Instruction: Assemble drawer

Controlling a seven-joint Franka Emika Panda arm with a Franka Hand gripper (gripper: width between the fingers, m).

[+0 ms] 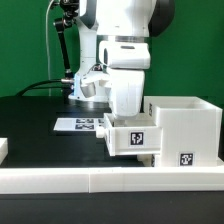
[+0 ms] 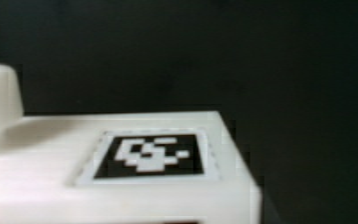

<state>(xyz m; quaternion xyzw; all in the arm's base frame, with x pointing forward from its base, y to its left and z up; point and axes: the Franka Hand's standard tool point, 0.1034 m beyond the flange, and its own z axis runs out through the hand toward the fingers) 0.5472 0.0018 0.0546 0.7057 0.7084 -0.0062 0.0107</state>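
The drawer's large white housing (image 1: 186,122) stands at the exterior view's right, with a tag on its front low corner. A small white box tray (image 1: 130,138) with a tag on its face sits against the housing's left opening, raised a little off the table. My gripper (image 1: 126,120) comes straight down onto the tray's top edge. Its fingers are hidden behind the tray wall and it appears shut on that wall. In the wrist view the tray's tagged face (image 2: 151,157) fills the lower part, very close and blurred, and the fingertips do not show. The second small tray shows partly, below the first.
A long low white rail (image 1: 90,182) runs across the front of the table. The marker board (image 1: 78,125) lies flat on the black table behind the tray. A white part (image 1: 3,149) sits at the far left edge. The arm's base and cables stand at the back.
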